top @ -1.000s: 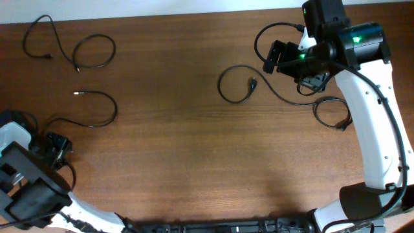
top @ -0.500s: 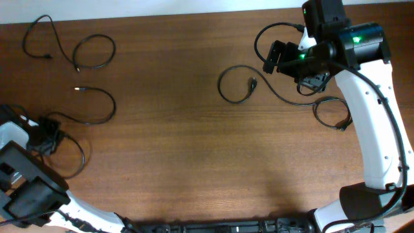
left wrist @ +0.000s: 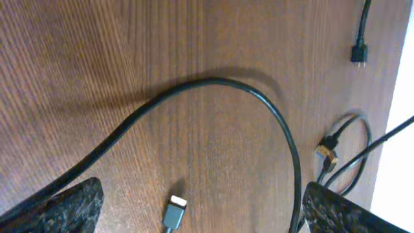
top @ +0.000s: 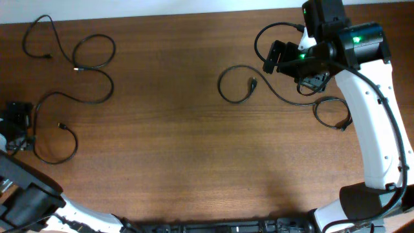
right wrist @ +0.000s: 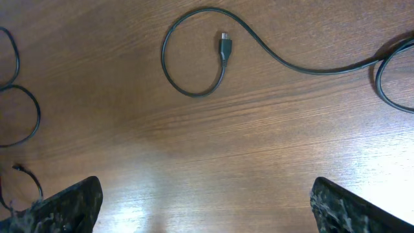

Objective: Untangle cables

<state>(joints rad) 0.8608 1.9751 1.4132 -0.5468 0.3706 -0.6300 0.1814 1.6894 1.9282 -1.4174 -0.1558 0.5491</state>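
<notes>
Several thin black cables lie apart on the wooden table (top: 168,149). One cable (top: 36,133) curls in a loose loop at the left, its plug (top: 61,126) free. My left gripper (top: 19,126) stands open beside that loop. In the left wrist view the plug (left wrist: 173,212) lies on the wood between the fingers (left wrist: 65,207) of the left gripper (left wrist: 207,208), untouched, and the cable (left wrist: 213,83) arcs above. My right gripper (top: 275,57) hangs open over bare wood (right wrist: 207,204). Beyond it lies a looped cable (right wrist: 194,92) with its plug (right wrist: 223,48).
One more cable lies at the far left corner. The right cable (top: 236,84) trails under the right arm to a second loop (top: 330,111). The table's far edge (top: 162,14) runs along the top. Thick arm wires (top: 268,32) hang near the right wrist.
My left gripper shut on the left cable, pulled it toward the far edge, then opened and let it go. That cable now lies in a new loop. The right arm has not moved.
</notes>
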